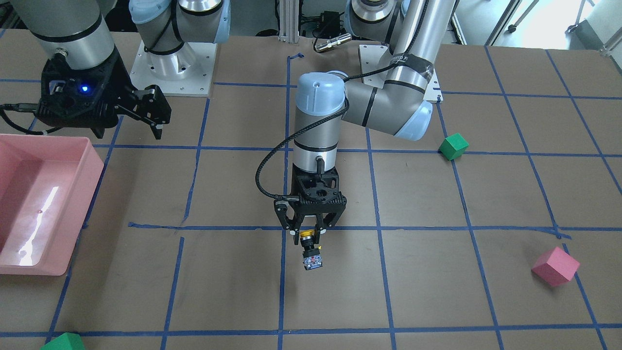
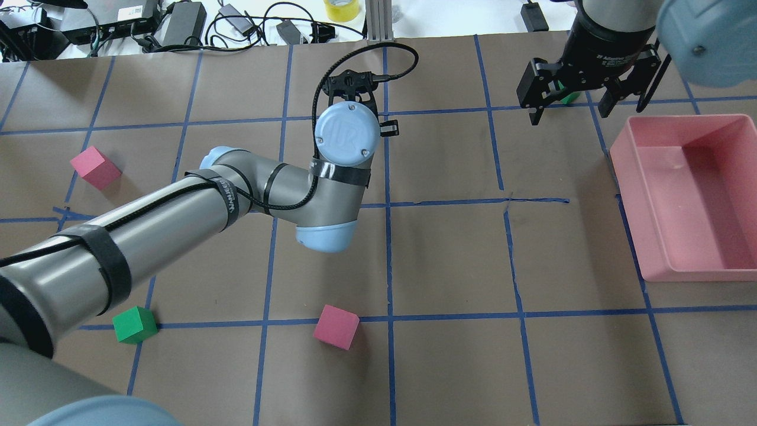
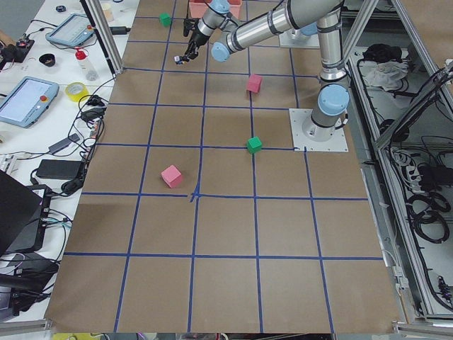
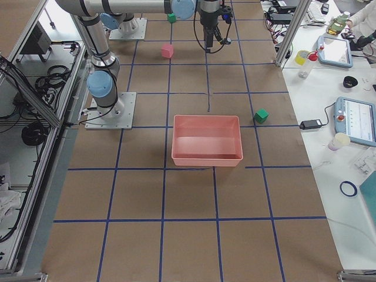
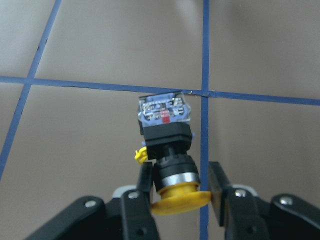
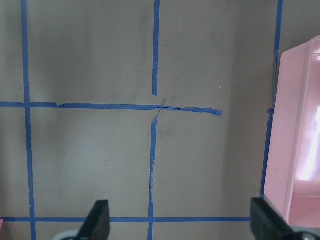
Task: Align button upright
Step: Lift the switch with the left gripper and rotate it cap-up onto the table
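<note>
Left gripper (image 1: 307, 232): clamps button (image 5: 165, 145) at its yellow cap.
Right gripper (image 2: 571, 111): jaws apart, near pink bin (image 2: 628, 201).
Button: likely light, rigid, smooth.

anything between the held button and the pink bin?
Nothing. In the front-facing view, the stretch from the button, clamped in the left gripper, to the pink bin is bare brown paper crossed by blue tape lines.

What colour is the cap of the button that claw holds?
Yellow. The button, gripped by the left claw, shows it best in the left wrist view.
</note>
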Robot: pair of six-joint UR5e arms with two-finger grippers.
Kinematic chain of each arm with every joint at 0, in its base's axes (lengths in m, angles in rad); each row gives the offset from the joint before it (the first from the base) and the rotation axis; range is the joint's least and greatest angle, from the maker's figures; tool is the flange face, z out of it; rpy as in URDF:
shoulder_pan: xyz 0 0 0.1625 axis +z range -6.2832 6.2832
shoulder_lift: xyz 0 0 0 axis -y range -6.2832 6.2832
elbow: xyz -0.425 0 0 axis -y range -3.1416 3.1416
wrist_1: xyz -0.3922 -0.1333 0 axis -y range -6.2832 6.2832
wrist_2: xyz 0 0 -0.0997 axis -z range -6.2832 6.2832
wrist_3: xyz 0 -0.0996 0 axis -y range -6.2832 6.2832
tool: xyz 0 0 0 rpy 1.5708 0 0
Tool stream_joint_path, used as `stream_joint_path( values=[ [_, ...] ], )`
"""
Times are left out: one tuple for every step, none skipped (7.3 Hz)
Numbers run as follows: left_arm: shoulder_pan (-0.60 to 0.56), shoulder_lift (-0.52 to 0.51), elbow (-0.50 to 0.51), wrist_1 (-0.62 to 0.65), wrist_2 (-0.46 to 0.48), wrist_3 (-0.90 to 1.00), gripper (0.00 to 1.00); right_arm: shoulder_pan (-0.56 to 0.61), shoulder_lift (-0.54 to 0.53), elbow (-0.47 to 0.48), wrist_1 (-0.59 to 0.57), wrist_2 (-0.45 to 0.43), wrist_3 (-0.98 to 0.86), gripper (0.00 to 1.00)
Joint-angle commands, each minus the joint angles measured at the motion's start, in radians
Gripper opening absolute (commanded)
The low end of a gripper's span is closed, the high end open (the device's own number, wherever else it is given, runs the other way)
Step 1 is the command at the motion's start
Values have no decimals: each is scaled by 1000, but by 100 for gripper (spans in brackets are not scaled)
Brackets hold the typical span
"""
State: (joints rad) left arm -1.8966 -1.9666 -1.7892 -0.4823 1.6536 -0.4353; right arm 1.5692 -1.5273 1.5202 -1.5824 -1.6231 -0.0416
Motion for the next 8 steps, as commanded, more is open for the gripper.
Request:
stream_joint_path(
  values=[
    [72,81,28,-270,-234,-139,6,0,-4,0,5,2,5,100],
    [76,92,42,-304,-264,-337,5,0,-5,0,1,3,6,100],
    [77,89,40,-320,-343,-544,4,-3,-7,-2,-1,2,15,100],
    [79,83,47,-318,-415,-741,0,-3,-7,-2,-1,2,15,100],
    [82,63,50,-320,-522,-884,0,-3,-7,-2,7,6,15,100],
    [100,48,50,-321,-629,-1072,0,-3,-7,-2,10,9,15,100],
    [117,16,34,-332,-702,-1135,0,-2,-7,0,13,5,15,100],
    [125,-3,31,-358,-739,-1123,0,-2,-5,0,34,5,15,100]
  ],
)
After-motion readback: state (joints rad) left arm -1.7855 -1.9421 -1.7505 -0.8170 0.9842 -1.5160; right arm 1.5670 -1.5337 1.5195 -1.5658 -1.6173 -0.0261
